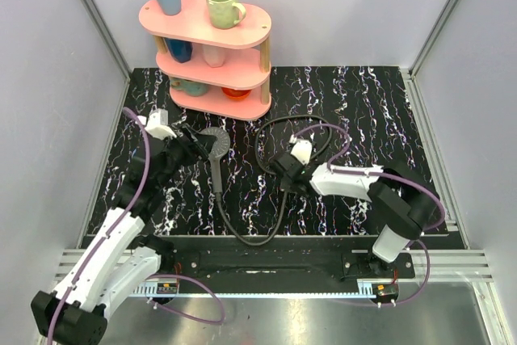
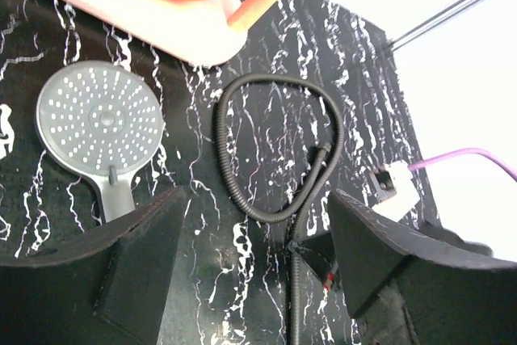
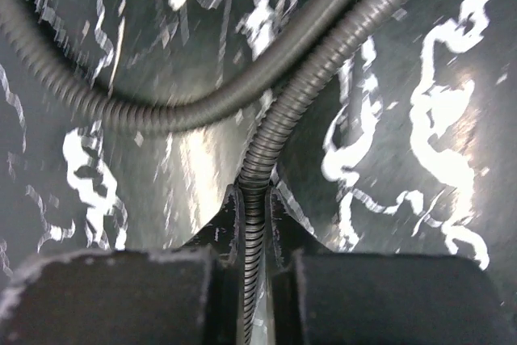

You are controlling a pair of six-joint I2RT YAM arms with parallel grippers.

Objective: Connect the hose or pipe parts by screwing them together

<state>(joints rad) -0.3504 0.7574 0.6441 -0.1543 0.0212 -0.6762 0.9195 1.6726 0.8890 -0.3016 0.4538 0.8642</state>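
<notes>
Clamping hose (image 3: 279,131): right end effector (image 3: 254,199) | left end effector (image 2: 257,204) released | shelf (image 1: 218,106) near shower head (image 2: 101,123), apparently apart

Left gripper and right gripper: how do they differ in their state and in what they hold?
The left gripper stands open, its jaws wide apart; the right gripper is shut. The left gripper holds nothing, while the right gripper pinches the black hose. The left gripper is beside the shower head; the right gripper is at the hose's loop. Both have black fingers, but only the right one is low over the table.
</notes>
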